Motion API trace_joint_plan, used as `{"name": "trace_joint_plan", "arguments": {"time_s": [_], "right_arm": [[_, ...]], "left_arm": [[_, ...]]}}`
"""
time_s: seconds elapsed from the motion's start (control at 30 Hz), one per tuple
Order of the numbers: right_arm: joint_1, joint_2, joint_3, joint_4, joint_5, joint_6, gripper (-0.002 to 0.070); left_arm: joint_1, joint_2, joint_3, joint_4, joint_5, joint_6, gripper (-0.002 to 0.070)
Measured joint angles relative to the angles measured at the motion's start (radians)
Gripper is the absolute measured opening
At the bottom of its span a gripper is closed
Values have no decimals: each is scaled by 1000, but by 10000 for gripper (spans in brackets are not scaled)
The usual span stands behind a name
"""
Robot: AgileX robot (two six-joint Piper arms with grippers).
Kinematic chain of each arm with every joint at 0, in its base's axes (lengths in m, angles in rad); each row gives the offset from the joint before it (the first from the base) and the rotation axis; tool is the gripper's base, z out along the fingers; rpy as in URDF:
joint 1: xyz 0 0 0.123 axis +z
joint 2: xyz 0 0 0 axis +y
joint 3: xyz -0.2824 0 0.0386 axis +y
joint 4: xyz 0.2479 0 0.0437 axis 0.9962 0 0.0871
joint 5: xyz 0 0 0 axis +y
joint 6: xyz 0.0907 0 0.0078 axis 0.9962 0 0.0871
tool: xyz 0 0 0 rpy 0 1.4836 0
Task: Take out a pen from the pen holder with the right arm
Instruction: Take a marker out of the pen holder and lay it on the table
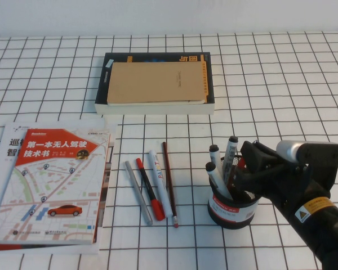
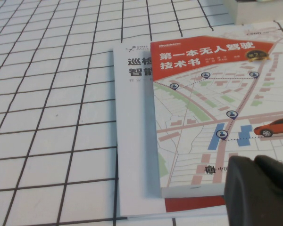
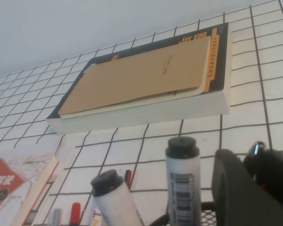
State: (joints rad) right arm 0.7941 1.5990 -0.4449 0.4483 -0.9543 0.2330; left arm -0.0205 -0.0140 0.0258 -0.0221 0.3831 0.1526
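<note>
Pens [image 1: 230, 151] are kept upright in the pen holder [image 1: 231, 211], none lifted yet. The right gripper [image 1: 240, 169] is set at the holder's right rim, and whether a pen is clamped cannot be told. The left gripper [image 2: 257, 189], fingers together, is held over the books [image 2: 203, 108] left of the holder.

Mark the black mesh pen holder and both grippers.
Black mesh pen holder [image 1: 228, 212]: high view, red-labelled front wall.
Right gripper [image 1: 242, 167]: high view, its tip at the holder's rim.
Left gripper [image 2: 254, 188]: left wrist view, its closed tip above the red-topped book [image 2: 212, 108].
</note>
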Motion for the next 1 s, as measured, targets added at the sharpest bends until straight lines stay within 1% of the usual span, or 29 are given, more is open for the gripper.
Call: {"name": "trace_joint_plan", "arguments": {"time_s": [0.4, 0.6, 0.8, 1.0], "right_arm": [[0, -10, 0, 0, 6, -24, 78], [0, -135, 0, 28, 71, -136, 78], [0, -311, -4, 75, 226, -245, 77], [0, -481, -112, 121, 560, -437, 77]], "left_arm": [[0, 0, 0, 0, 0, 0, -4], [0, 0, 0, 0, 0, 0, -4], [0, 0, 0, 0, 0, 0, -4], [0, 0, 0, 0, 0, 0, -4]]}}
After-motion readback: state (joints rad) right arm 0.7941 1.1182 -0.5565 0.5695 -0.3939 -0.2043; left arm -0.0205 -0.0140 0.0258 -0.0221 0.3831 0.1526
